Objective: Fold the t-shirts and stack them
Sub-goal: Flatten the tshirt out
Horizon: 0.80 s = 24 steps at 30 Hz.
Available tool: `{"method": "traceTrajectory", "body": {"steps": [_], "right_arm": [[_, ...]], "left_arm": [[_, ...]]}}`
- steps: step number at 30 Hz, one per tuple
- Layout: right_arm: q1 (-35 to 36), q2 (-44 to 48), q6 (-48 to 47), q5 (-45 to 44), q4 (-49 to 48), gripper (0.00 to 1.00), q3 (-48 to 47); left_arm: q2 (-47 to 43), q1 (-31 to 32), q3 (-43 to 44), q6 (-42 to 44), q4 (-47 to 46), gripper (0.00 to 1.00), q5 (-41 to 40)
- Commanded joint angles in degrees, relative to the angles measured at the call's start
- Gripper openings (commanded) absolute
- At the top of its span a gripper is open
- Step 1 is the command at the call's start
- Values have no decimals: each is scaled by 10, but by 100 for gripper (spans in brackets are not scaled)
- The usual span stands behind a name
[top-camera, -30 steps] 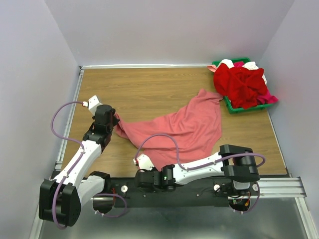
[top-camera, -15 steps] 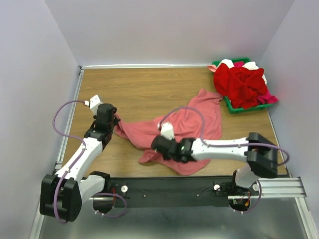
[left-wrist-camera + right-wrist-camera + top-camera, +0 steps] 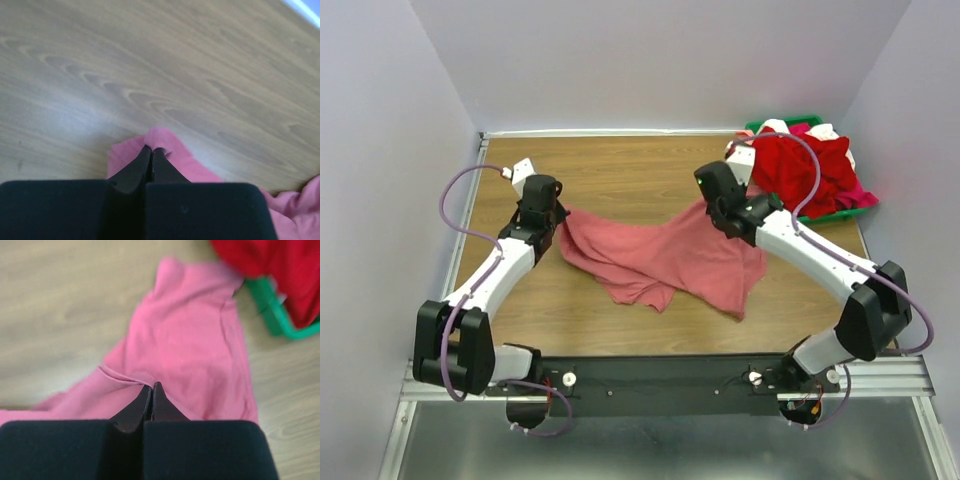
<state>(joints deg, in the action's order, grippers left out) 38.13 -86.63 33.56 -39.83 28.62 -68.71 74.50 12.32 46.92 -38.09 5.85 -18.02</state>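
Pink t-shirt [image 3: 665, 255]: 1 garment, salmon-pink, mid-table on the wood table [image 3: 620, 170], stretched roughly left-to-right between both grippers. Not flat. Diagonal folds run across the middle, a loose flap is doubled over at the near edge, and 1 pointed corner trails toward the near right. Its far-right end comes close to the green bin [image 3: 786, 213] but isn't in it. Bin sits at the far right corner, heaped with red clothes [image 3: 805, 165], with bits of white and pink showing at the rim.

Left gripper [image 3: 556, 214]: clamped on the shirt's left end. Left wrist view shows both fingers [image 3: 134, 169] pressed together, a small nub of pink fabric pinched at the tips, low over the wood.

Right gripper [image 3: 724, 214]: closed on the shirt's upper right part. Right wrist view shows the tips together with a raised ridge of cloth pinched between them; the rest of the shirt fans out beyond toward the bin.

Delta vs 0.5 s ago:
- Right gripper was near the front centre of the table, over the shirt's near hem. Now it's far right, near the bin, and the cloth went with it.
- Shirt was already spread about as wide; now its near edge is drawn up away from the front.
- Left gripper shifted toward the far side, same grip.

Delta vs 1.0 s ago: right arm was folded low along the front rail. Bin pile unchanged.
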Motion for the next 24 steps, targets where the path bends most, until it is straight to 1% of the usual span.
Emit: {"method": "traceTrajectory", "body": {"steps": [1, 3, 6, 7, 11, 12, 14, 16, 18, 20, 21, 23, 24], "right_arm": [[-10, 28, -71, -66, -1, 0, -85], [-11, 58, -91, -65, -1, 0, -113], [-11, 108, -138, -60, -1, 0, -149], [-11, 121, -149, -54, -1, 0, -158], [-11, 186, -195, -40, -1, 0, -198], [-10, 197, -207, -31, -1, 0, -221], [-10, 233, -220, -11, -1, 1, -248], [-10, 253, -233, 40, 1, 1, -290], [-10, 274, -245, 119, 5, 0, -316], [-10, 283, -250, 179, 11, 0, -351], [-10, 291, -248, 234, 14, 0, -363], [-10, 300, -242, 282, 21, 0, -391], [-10, 307, -235, 322, 22, 0, -402]], "left_arm": [[-23, -4, 57, 20, 12, 0, -8], [-47, -4, 80, 21, 26, 0, -8], [-104, -4, 121, 17, 64, 0, -16], [-137, -4, 132, 18, 71, 0, -14], [-225, -4, 182, 28, 83, 0, 0], [-253, -4, 210, 28, 88, 0, 6], [-280, -3, 241, 25, 101, 0, 25], [-317, -3, 282, 27, 106, 0, 43], [-344, -4, 326, 35, 109, 0, 73], [-354, -4, 360, 43, 117, 0, 104], [-359, -3, 394, 42, 132, 0, 113], [-377, -4, 416, 42, 137, 0, 147], [-383, -4, 435, 38, 137, 0, 158]]}}
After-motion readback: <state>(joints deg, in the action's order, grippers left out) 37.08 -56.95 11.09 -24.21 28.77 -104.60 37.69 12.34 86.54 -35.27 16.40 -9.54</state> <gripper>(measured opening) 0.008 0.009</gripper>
